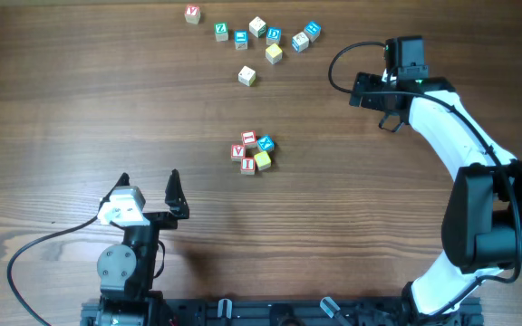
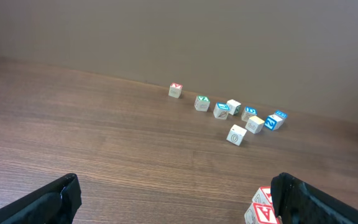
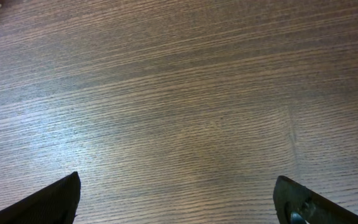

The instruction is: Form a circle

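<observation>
We find the circle near the middle of the tabletop. It is five small cubes packed touching in a roundish clump with no long axis to speak of. From the left gripper, which sits toward the near edge with its jaws wide apart and empty, the circle lies ahead and to the right; in the left wrist view only two of its red-lettered cubes peek in, beside the right finger. The right gripper, likewise spread and empty, hovers toward the far right, and we judge it slightly farther off. The loose cubes lie along the far edge, well apart. The tabletop is dark grained wood, and a plain brown wall rises behind it.
</observation>
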Action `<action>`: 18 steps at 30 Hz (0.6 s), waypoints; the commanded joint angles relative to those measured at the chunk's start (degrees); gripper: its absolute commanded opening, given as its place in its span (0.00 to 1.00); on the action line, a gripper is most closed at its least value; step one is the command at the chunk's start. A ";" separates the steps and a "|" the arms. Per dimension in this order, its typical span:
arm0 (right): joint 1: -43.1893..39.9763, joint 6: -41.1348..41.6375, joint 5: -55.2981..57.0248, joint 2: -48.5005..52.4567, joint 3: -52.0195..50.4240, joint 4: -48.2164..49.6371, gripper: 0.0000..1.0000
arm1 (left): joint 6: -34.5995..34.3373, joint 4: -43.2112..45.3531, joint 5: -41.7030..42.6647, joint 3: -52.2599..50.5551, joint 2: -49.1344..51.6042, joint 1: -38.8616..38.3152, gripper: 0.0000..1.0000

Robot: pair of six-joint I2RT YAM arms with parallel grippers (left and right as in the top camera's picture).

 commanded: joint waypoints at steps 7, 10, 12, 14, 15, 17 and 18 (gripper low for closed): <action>0.13 0.33 0.61 -14.73 0.74 -0.07 1.00 | 1.33 -0.20 0.48 -0.15 -0.52 0.42 1.00; 0.13 0.31 0.61 -24.04 0.74 -0.07 0.99 | 1.33 -0.20 0.48 -0.15 -0.52 0.42 1.00; 0.13 0.33 0.61 -32.72 0.74 -0.09 1.00 | 1.33 -0.20 0.48 -0.15 -0.52 0.42 1.00; 0.13 0.33 0.61 -38.16 0.74 -0.09 1.00 | 1.33 -0.20 0.48 -0.15 -0.52 0.42 1.00; 0.13 0.35 0.61 -41.94 0.74 -0.09 1.00 | 1.33 -0.20 0.48 -0.15 -0.52 0.42 1.00; 0.13 0.37 0.61 -49.37 0.74 -0.11 1.00 | 1.33 -0.20 0.48 -0.15 -0.52 0.42 1.00; 0.13 0.37 0.61 -52.39 0.74 -0.11 1.00 | 1.33 -0.20 0.48 -0.15 -0.52 0.42 1.00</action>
